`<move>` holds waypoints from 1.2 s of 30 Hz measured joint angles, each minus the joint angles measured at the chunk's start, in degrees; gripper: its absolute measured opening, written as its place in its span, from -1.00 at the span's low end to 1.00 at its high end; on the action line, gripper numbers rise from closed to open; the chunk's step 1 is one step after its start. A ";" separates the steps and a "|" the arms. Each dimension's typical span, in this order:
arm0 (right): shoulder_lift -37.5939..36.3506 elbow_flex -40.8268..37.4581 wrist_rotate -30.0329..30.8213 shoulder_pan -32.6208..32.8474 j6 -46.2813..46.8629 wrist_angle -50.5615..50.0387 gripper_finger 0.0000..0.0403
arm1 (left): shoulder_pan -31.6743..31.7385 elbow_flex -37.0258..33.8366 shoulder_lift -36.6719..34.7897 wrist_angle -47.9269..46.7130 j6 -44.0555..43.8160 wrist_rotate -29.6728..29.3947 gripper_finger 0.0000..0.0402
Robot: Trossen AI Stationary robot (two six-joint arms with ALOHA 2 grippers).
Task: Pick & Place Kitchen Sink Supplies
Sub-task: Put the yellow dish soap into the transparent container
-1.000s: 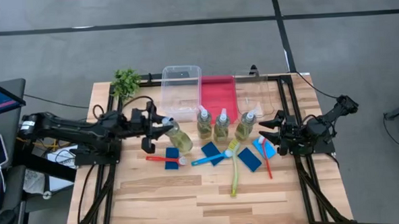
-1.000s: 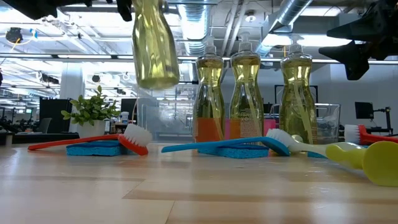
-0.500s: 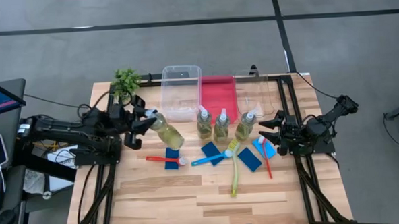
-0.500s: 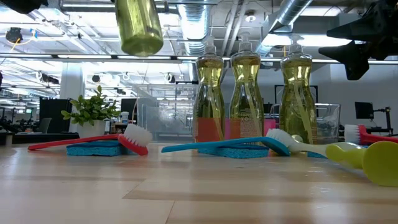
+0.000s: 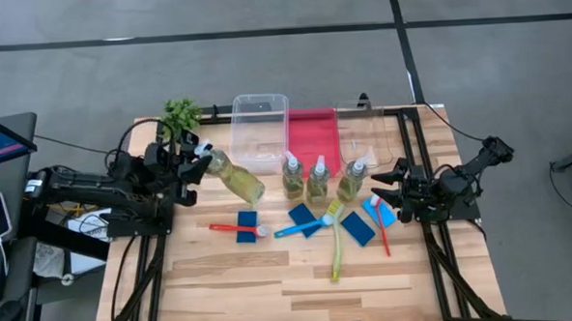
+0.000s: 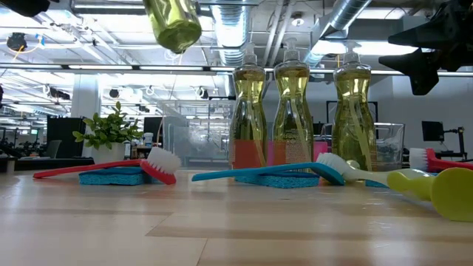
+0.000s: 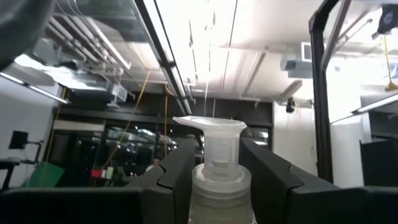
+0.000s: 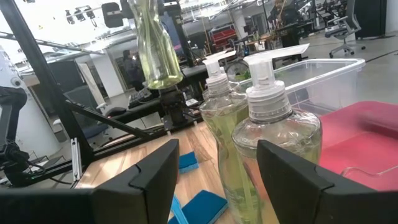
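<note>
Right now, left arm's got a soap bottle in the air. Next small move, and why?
Probably swing it over the clear plastic tub and level it. The left gripper clamps the pump soap bottle at its neck, lifted and tilted, clear of the table, and that tub sits just behind it. The right gripper waits open beside the three standing bottles.

Bright, even overhead ceiling lighting, glare in the wrist views, soft shadows.

Three soap bottles (image 5: 318, 179) stand in a row mid-table, just in front of the tray (image 5: 312, 132). Tub (image 5: 260, 131) left of tray, plant (image 5: 180, 115) at back-left corner. Sponges (image 5: 305, 219) and brushes (image 5: 336, 238) lie in front of the bottles.
</note>
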 joint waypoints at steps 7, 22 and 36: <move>0.01 0.00 0.02 -0.01 0.01 -0.01 0.04 | 3.59 0.16 0.00 2.09 -0.02 0.00 -0.44; 0.00 0.00 0.02 -0.01 -0.01 -0.03 0.04 | 11.38 6.14 1.22 1.42 7.26 0.02 -0.40; -0.01 -0.02 0.12 -0.02 0.00 -0.27 0.04 | 24.10 9.01 12.07 1.32 6.65 0.10 -0.38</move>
